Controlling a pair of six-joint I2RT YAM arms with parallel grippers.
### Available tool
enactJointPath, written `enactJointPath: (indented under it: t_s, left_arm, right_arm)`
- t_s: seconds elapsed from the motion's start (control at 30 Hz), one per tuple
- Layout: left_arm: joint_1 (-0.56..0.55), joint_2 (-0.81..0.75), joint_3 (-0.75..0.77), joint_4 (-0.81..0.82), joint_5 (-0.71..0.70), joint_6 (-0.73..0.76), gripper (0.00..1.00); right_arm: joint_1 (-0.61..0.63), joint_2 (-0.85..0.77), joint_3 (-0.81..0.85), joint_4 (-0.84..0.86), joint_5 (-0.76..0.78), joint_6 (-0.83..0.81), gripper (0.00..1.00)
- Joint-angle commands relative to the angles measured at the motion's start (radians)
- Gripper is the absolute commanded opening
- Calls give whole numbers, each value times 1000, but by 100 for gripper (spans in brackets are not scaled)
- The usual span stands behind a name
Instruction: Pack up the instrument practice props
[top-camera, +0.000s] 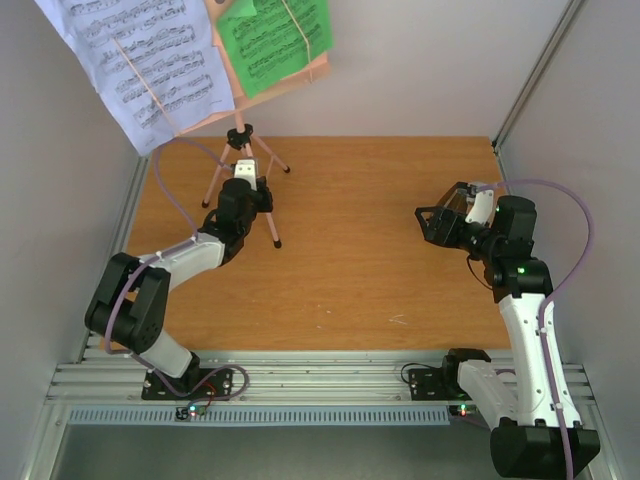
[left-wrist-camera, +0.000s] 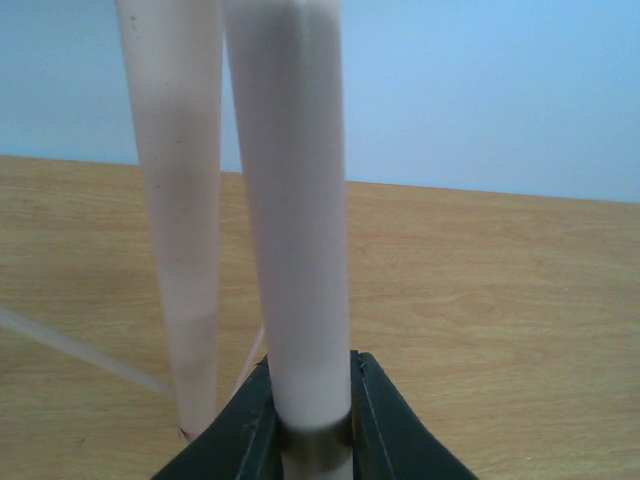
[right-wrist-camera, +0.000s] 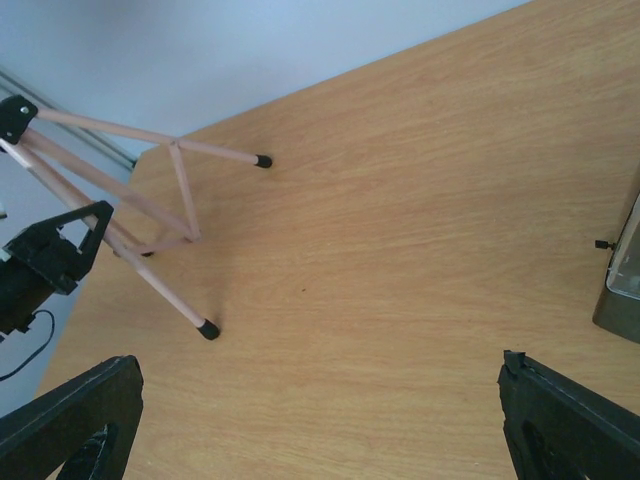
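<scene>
**At the foot of the music stand: making the left grip count**

From above, the music stand (top-camera: 243, 135) sits at the far left of the desk (top-camera: 360, 270) with its legs spread. White sheets (top-camera: 140, 60) and a green sheet (top-camera: 272, 40) are held on its top by thin bands. My left end effector (top-camera: 244, 165) is in among the legs. My right end effector (top-camera: 437, 225) hangs well apart over the right side, jaws spread wide and empty.

Through the left wrist camera, the fingers (left-wrist-camera: 385, 420) are pinched on one pink tube, touching it on both sides. A second tube stands just beside it, and I cannot tell whether the held one is a leg or the post. I judge this to be the grasp for folding or lifting the stand. That tube looks slim and smooth, so I would squeeze squarely and move slowly, because the paper-loaded top could tip.

Through the right wrist camera, the legs show at upper left. A dark, clear-walled thing, likely the metronome (right-wrist-camera: 622, 280), sits at the right edge. I would bring this arm across to steady the stand.
</scene>
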Motion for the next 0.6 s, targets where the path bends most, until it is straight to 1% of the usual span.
enactJointPath:
  t_s: [0.0,0.1,0.23,0.33,0.43,0.57]
  left_arm:
    - [-2,4,29,43,18,61,6]
    - [-2,-14,19,33,48,62,1]
    - [-3,-42,-10,31,124,58,0]
    - [-3,-56,-15,15,205,58,1]
    - [-5,-63,-18,4,314,43,0]
    - [-15,-77,-26,0,391,14,0]
  right_arm:
    - [-3,-30,-16,15,-21,-16,98]
    - [-3,-34,-17,17,-22,-16,98]
    - [-3,-37,-20,17,-23,-16,98]
    - [-3,-36,-20,17,-23,-16,98]
    - [-3,-35,-20,19,-26,-14,98]
    - [-3,-37,-20,17,-24,-16,98]
